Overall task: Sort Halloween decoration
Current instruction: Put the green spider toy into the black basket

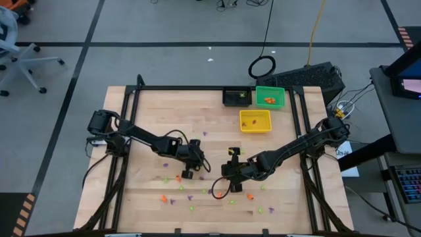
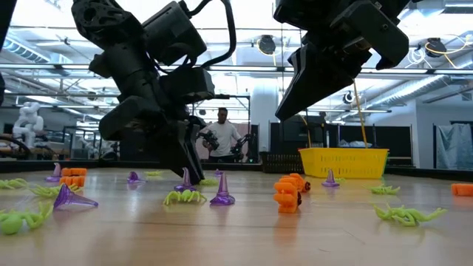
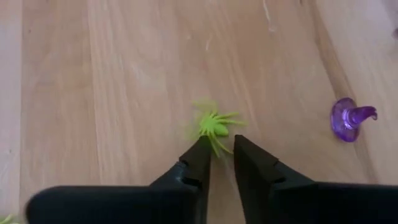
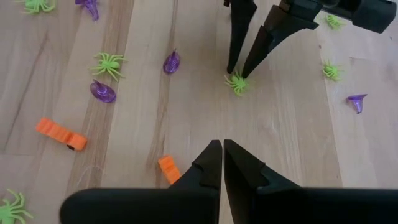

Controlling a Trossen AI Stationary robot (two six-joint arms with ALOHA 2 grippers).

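We are closing the left end effector [image 3: 221, 151] onto a green spider [image 3: 214, 124] lying on the surface [image 3: 124, 74], fingers narrowly parted around its legs. Gripping only thin legs, we are risking a slip. The right end effector [image 4: 222, 148] is hovering pressed together.

The high view looks straight down from well above, taking in the whole tabletop [image 1: 145, 197] and the floor around it. The low view sits at tabletop height, facing level across the wood into the room, close to the nearest trinkets. The left wrist view looks down past its own jaws, very near a green spider [image 3: 214, 124]. The right wrist view looks from farther back, with that same spider [image 4: 237, 82] at its 12 o'clock, so the two share that patch.
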